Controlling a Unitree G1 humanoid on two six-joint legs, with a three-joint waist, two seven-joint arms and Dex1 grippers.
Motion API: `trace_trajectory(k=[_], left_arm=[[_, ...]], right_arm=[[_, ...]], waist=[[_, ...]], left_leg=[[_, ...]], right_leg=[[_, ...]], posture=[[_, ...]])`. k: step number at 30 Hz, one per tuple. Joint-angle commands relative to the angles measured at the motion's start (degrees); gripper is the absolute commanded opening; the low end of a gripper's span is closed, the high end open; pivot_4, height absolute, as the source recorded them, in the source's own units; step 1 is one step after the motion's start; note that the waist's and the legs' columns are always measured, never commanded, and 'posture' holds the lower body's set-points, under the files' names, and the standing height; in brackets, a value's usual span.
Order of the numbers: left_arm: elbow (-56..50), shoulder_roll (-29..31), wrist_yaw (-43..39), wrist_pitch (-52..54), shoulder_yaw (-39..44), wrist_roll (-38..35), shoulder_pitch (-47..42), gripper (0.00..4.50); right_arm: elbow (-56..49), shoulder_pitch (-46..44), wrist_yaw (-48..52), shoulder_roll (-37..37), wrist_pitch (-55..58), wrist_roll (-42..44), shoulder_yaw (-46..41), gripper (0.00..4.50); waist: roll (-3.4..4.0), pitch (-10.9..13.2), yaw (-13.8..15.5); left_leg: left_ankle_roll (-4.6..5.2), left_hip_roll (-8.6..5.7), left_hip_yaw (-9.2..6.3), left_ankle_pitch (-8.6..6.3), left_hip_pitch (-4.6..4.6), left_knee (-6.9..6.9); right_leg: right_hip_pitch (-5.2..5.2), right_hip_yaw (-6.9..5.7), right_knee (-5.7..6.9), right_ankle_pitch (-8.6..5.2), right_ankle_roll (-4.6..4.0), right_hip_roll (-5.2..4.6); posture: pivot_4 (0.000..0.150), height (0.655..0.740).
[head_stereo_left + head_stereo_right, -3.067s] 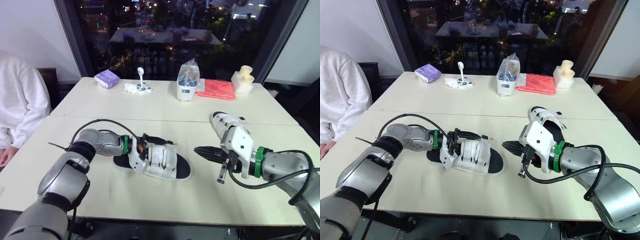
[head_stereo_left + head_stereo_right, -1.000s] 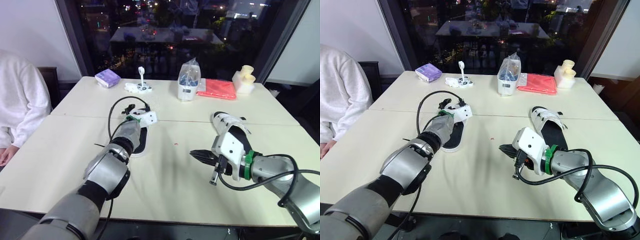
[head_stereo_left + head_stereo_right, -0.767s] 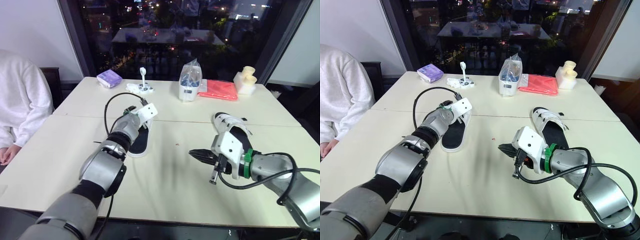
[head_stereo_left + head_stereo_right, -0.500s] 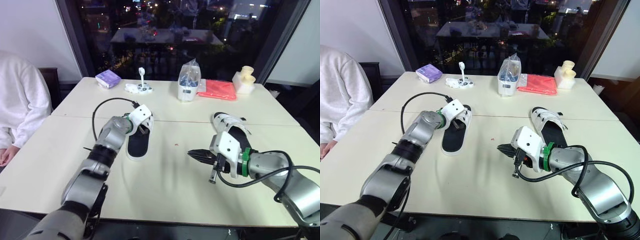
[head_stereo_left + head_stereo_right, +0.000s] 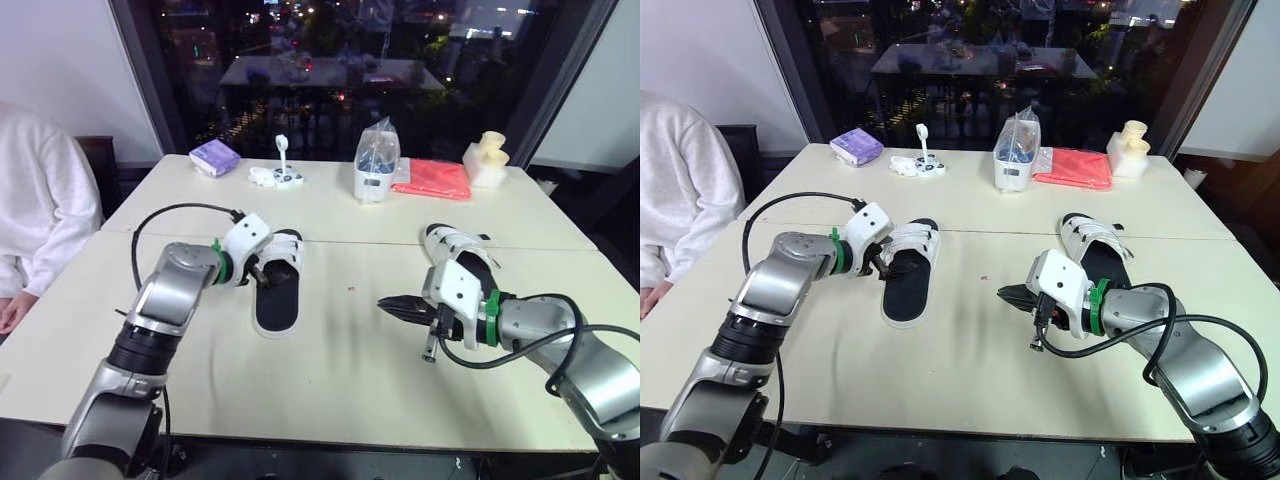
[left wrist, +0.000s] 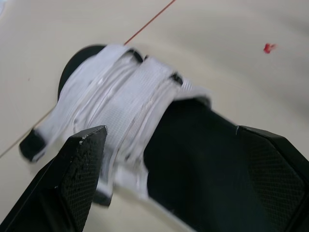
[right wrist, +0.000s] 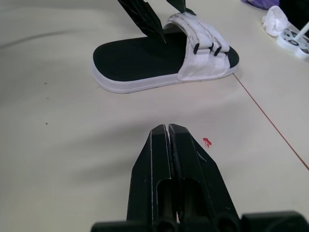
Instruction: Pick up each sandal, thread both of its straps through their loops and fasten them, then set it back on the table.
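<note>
Swung leftward and turned lengthwise, the left sandal [image 5: 277,300] now lies flat on the table [image 5: 330,385], both straps closed over its front.

Three seconds ago the left gripper [image 5: 260,272] held this sandal crosswise at mid-table; now its fingers are spread wide and empty, flanking the strap end. This sandal looks finished. The right gripper [image 5: 390,303], pressed closed on nothing, hovers as before beside the right sandal [image 5: 462,255]; the next move calls for picking that one up and checking its straps.

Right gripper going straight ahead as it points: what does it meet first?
Most likely the sandal ahead, at its sole edge below the straps. The right gripper may pass above it; height is unclear.
</note>
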Motion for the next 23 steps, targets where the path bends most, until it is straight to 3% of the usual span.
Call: trace_trajectory(k=[1,8,23], left_arm=[[-5.49,-0.66,-1.18,-1.03,6.62,-7.3,1.22,4.45],[-10.06,0.94,-7.42,4.79,14.63,-23.14,3.61,4.45],[-22.02,7.96,-8.88,5.74,13.21,-35.5,15.28,4.45]], right_arm=[[-0.33,-1.31,0.68,-0.7,-1.36,-0.46,-0.76,0.0],[0.54,-1.48,2.19,-2.29,-1.4,0.18,-3.72,0.0],[4.36,2.43,5.89,-7.91,0.01,4.32,-15.39,0.0]], waist=[[0.01,0.0,0.0],[0.01,0.02,-0.05],[0.03,0.03,-0.13]], left_leg=[[0.0,0.0,0.0,0.0,0.0,0.0],[-0.02,0.01,-0.03,0.01,0.01,0.0],[-0.03,0.02,-0.03,0.0,0.09,-0.06]], right_leg=[[0.0,0.0,0.0,0.0,0.0,0.0],[0.0,0.01,-0.01,0.0,-0.01,-0.03],[0.05,0.04,-0.05,-0.02,-0.05,-0.13]], posture=[[0.15,0.74],[0.15,0.74],[0.15,0.74]])
